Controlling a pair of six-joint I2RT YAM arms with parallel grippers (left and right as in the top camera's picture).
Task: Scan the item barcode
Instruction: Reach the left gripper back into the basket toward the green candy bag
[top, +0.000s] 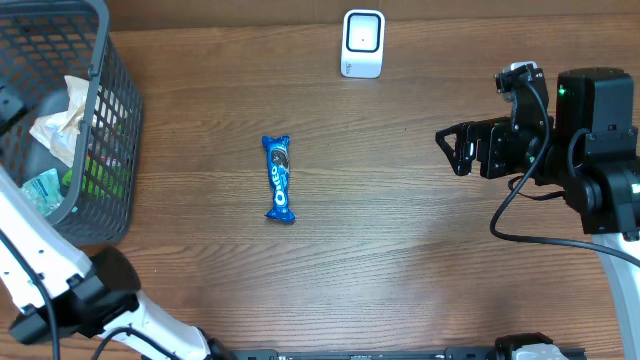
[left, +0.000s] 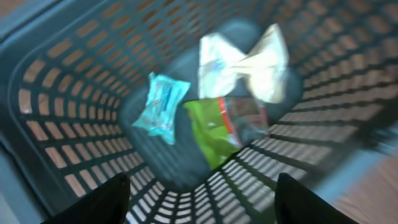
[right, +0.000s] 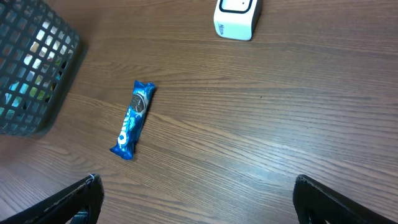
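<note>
A blue Oreo cookie pack (top: 279, 179) lies flat on the wooden table, mid-left, and shows again in the right wrist view (right: 132, 119). The white barcode scanner (top: 362, 43) stands at the table's far edge (right: 237, 17). My right gripper (top: 450, 150) hovers well to the right of the pack, open, with only bare wood between its fingers (right: 196, 183). My left gripper (left: 202, 180) hangs open over the inside of the dark mesh basket (left: 74, 112), holding nothing.
The basket (top: 110, 130) fills the table's left end. In it lie a teal packet (left: 161, 106), a white wrapper (left: 245, 62) and a green packet (left: 214, 134). My left arm's white link (top: 40, 250) crosses the near-left corner.
</note>
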